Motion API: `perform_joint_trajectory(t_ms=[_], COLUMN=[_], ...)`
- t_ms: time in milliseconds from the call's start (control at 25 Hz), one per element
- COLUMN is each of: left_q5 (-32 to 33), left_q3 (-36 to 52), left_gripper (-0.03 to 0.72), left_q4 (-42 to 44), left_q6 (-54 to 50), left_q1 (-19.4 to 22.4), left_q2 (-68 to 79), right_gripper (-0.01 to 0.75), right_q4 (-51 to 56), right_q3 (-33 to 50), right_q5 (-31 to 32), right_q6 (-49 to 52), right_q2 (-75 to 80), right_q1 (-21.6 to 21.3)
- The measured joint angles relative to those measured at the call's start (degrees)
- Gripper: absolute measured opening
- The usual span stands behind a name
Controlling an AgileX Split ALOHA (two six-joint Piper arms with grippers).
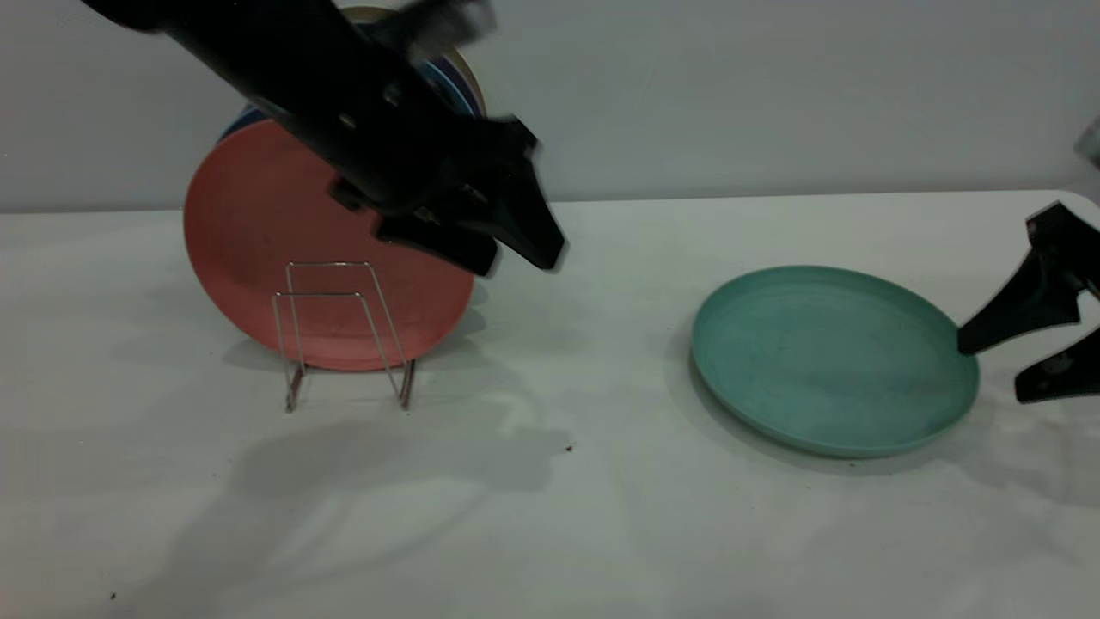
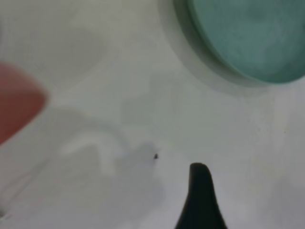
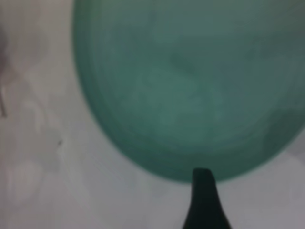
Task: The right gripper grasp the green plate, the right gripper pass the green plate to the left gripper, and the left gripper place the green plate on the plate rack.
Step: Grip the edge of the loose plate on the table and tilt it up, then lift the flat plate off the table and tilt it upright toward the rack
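No writing is seen on anything. Right gripper (image 1: 988,368) is held low at the table's right edge, fingers spread, upper tip touching the rim of the green plate (image 1: 829,357), which lies flat on the white table (image 1: 550,516). Left gripper (image 1: 520,254) is raised, angled down, fingers parted, empty, before the pink plate (image 1: 266,232) in the plate rack (image 1: 344,331).

The rack (image 1: 344,335) stands on the table (image 1: 550,516). A plate (image 1: 258,232) stands in the rack, with more plates (image 1: 455,82) behind it. Another plate (image 1: 829,357) lies flat, well to the right of the rack. The left gripper (image 1: 524,254) hangs just right of the rack. The right gripper (image 1: 988,370) sits far right of the rack, at the flat plate's edge.
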Motion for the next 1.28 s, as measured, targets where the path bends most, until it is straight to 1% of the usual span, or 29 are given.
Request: perform_joint_trajectory(t_ms=[120, 280, 360, 480, 640, 680, 800, 840, 880, 1080, 1280], left_q5=[-0.14, -0.15, -0.27, -0.4, -1.01, -1.22, -1.69, -1.96, -2.18, -3.72, -4.99], left_q3=[-0.21, -0.32, -0.58, -0.57, -0.57, -0.57, -0.57, -0.57, -0.57, -0.57, -0.57], left_gripper=[0.582, 0.583, 0.582, 0.582, 0.582, 0.582, 0.582, 0.582, 0.582, 0.584, 0.584], left_q4=[-0.04, -0.04, -0.04, -0.12, -0.14, -0.14, -0.14, -0.14, -0.14, -1.11, -5.1], left_q6=[0.0, -0.06, -0.06, -0.06, -0.06, -0.06, -0.06, -0.06, -0.06, -0.18, -0.3], left_q1=[-1.34, -1.5, -1.5, -1.5, -1.5, -1.5, -1.5, -1.5, -1.5, -1.5, -1.5], left_q2=[1.33, 1.62, 1.66, 1.66, 1.68, 1.68, 1.68, 1.68, 1.73, 1.73, 1.73], right_gripper=[0.55, 0.535, 0.512, 0.454, 0.329, 0.277, 0.084, 0.046, 0.026, 0.018, 0.018], right_q4=[0.42, 1.19, 2.41, 4.28, 5.38, 5.51, 5.54, 5.54, 5.54, 5.56, 4.79], right_q3=[-3.04, -5.97, -6.92, -8.14, -10.52, -11.04, -12.22, -12.59, -12.79, -13.32, -13.32], right_q5=[0.29, 1.07, 1.42, 1.51, 1.56, 1.56, 1.52, 1.98, 3.18, 11.14, 13.47], right_q6=[-0.23, -0.42, -0.42, -1.07, -1.47, -1.47, -2.12, -2.96, -4.35, -10.12, -10.95], right_q2=[4.48, 8.86, 10.72, 12.64, 14.43, 14.94, 15.75, 15.87, 15.87, 14.82, 11.68], right_q1=[-0.2, -0.2, -0.2, 0.5, 2.3, 2.67, 3.28, 3.3, 3.3, 3.93, 7.38])
